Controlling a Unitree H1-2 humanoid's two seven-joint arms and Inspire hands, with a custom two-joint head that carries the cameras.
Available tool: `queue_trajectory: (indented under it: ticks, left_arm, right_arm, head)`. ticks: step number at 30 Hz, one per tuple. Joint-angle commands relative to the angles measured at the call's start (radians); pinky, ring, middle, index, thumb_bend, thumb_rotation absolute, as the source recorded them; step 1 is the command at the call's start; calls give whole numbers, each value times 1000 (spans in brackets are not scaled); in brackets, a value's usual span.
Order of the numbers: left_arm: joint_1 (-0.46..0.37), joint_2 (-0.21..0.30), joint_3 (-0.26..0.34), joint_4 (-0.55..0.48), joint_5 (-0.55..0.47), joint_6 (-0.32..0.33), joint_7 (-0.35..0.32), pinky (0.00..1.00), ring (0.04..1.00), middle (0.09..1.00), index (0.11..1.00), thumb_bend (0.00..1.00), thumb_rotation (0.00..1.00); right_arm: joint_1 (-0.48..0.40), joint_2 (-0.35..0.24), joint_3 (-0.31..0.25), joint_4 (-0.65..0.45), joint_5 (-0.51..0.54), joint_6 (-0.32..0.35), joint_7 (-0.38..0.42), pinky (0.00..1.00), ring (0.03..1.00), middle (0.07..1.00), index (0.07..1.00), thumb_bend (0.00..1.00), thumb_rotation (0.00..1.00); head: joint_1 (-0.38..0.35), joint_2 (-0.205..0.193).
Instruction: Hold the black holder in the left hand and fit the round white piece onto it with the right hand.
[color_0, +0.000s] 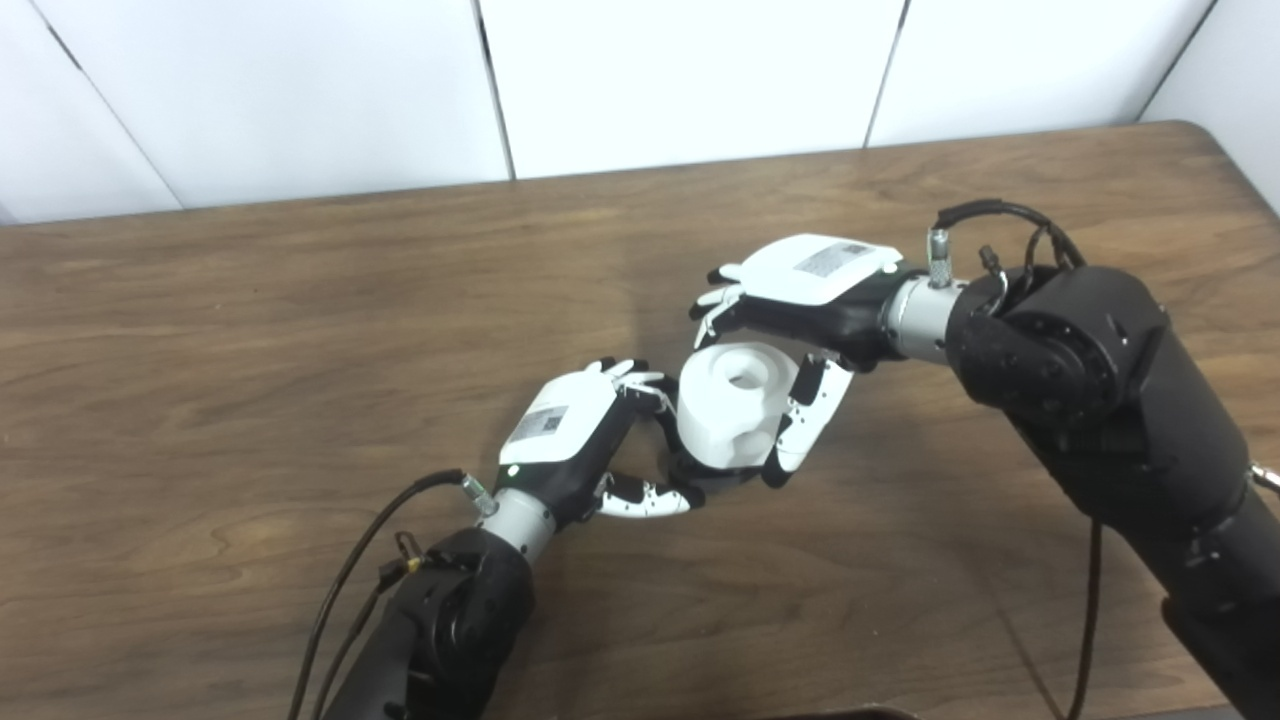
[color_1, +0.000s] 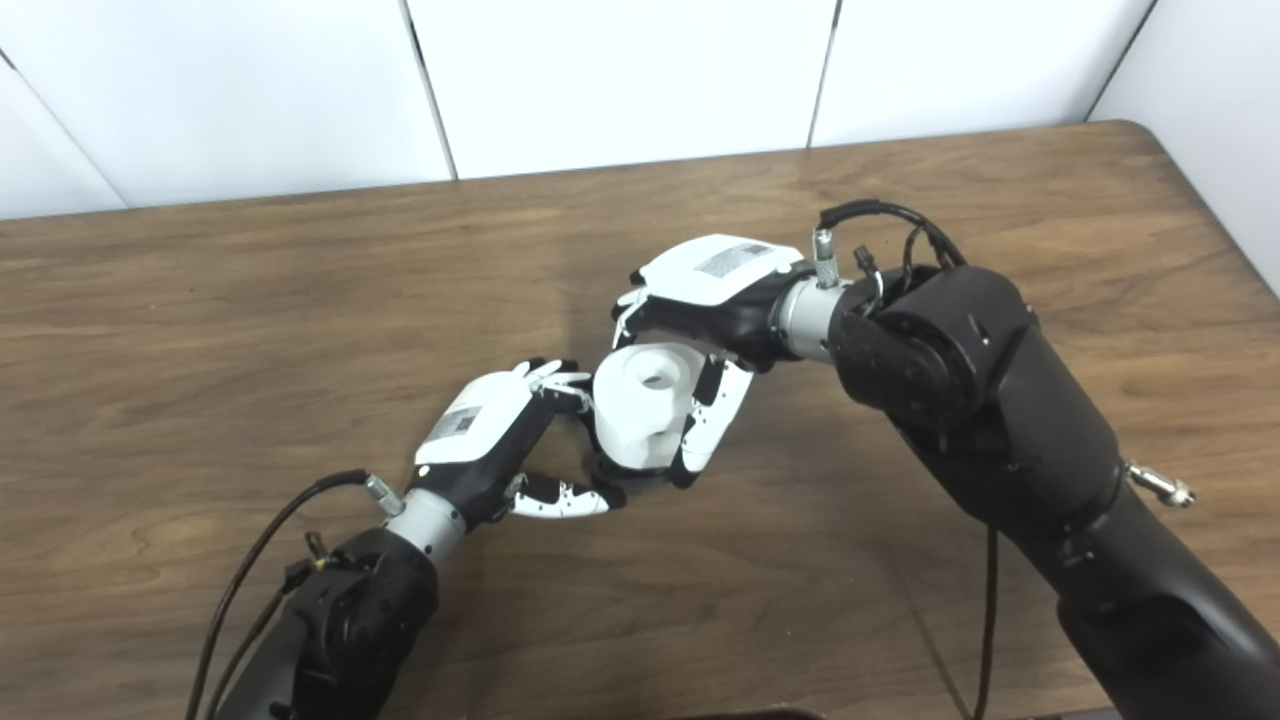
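So, both hands meet mid-frame over the brown wooden table.
Left hand pinches the mostly hidden black holder at its base; round white plastic piece sits on top, right hand clasped around it.

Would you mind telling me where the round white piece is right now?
The round white piece is near the table's middle, held in the right hand from above, with the left hand against its left side and the black holder beneath.
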Motion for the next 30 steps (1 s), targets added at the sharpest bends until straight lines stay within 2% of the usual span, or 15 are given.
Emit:
queue_trajectory:
  ticks: [1,16,19,24,28,30]
  left_arm:
    - [-4,-4,-26,17,-3,11,-58,987,936,838,488,512,59]
    - [-8,-9,-26,20,-2,16,-55,984,935,839,488,512,58]
    - [-10,-8,-27,22,-2,14,-53,986,934,839,488,512,58]
    - [-12,-8,-29,26,1,13,-51,979,931,838,488,512,58]
    - [-15,-8,-30,30,1,11,-51,980,932,838,488,512,58]
    - [-15,-8,-30,30,2,11,-50,979,931,837,488,512,58]
  right_arm:
    - [-35,-15,-16,-12,2,-13,-14,954,1000,923,740,1000,448]
    - [-35,-10,-20,-7,9,-17,-35,913,1000,923,746,1000,477]
    - [-42,0,-26,-16,11,6,-25,926,1000,938,771,1000,518]
    - [-63,6,-33,-33,14,39,3,957,1000,988,870,1000,614]
    - [-99,10,-54,-47,44,107,38,987,1000,1000,927,1000,666]
    - [-114,10,-60,-46,58,120,52,991,1000,1000,936,1000,682]
  head:
    - [-1,1]
    - [-3,5]
    - [-3,4]
    - [-3,5]
    - [-2,6]
    - [-2,6]
